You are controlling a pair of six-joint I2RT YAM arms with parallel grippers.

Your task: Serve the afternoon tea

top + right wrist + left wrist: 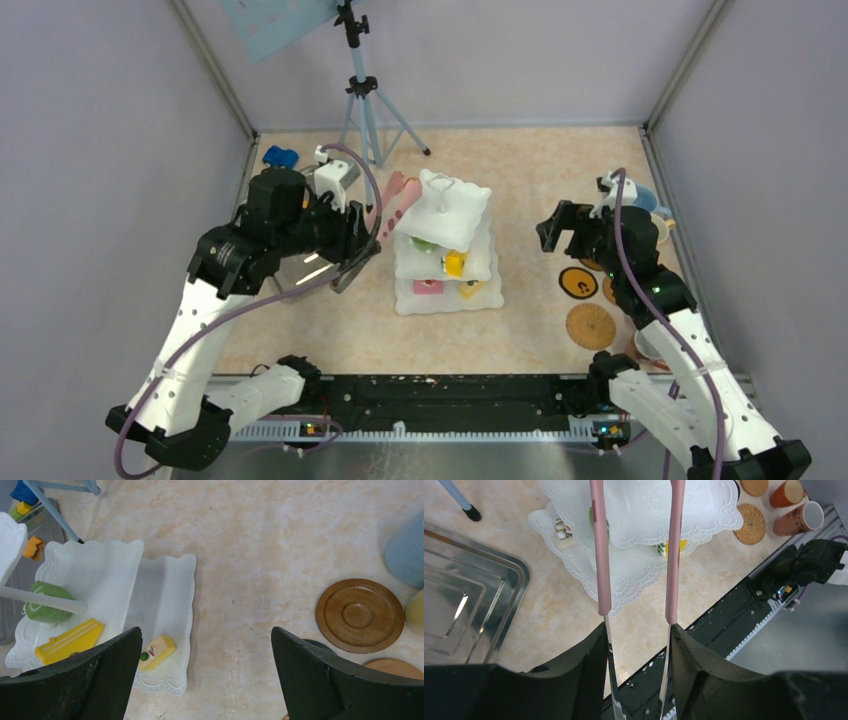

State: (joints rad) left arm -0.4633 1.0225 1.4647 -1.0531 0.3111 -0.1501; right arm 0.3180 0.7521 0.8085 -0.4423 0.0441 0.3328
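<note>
The white three-tier stand [445,240] stands mid-table with green [425,245], yellow [455,263] and pink [428,287] pastries on its tiers. My left gripper [350,235] is shut on pink-tipped tongs [395,200]. The tong arms [600,555] hold an orange cookie over the stand [704,510]. My right gripper [560,228] is open and empty, above bare table between the stand [165,590] and a wooden coaster [359,615]. A blue mug [407,550] and a cream mug [416,612] stand at the right. A yellow slice [157,651] lies on the bottom tier.
A steel tray [464,610] lies left of the stand, under my left arm. A blue toy car [280,157] and a tripod [365,100] are at the back left. A dark coaster [578,282], a woven coaster [591,326] and two brown mugs [804,517] sit at the right.
</note>
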